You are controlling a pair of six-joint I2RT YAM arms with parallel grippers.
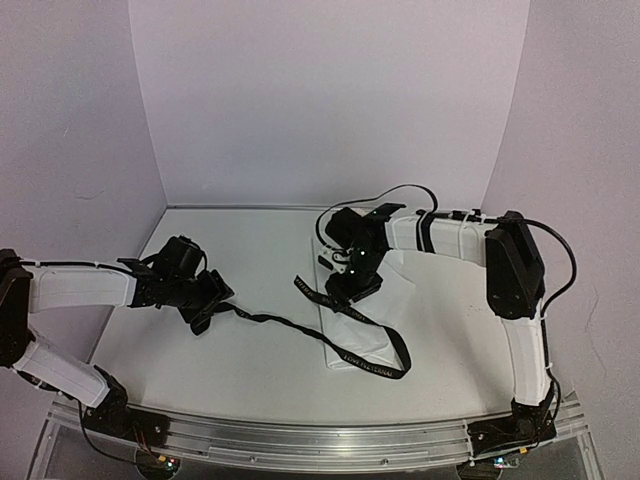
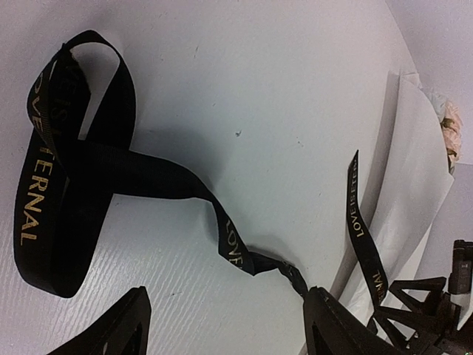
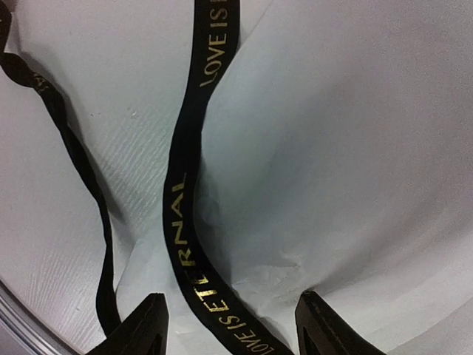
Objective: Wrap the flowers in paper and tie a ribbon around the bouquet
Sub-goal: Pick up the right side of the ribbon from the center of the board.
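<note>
Most flowers (image 2: pixel 449 124) hidden — inside paper (image 2: pixel 417 174)

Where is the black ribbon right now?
Top view: the ribbon runs from by the left gripper rightward across the table, looping over the bouquet under the right gripper.

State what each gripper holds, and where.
Nothing is held. The right gripper is open, the ribbon lying loose across the paper in its gap; the left gripper is open too, ribbon unclamped.

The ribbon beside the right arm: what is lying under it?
The ribbon crosses the white paper, and its thin left strand lies on the table. Whatever the paper wraps beneath that spot is covered.
</note>
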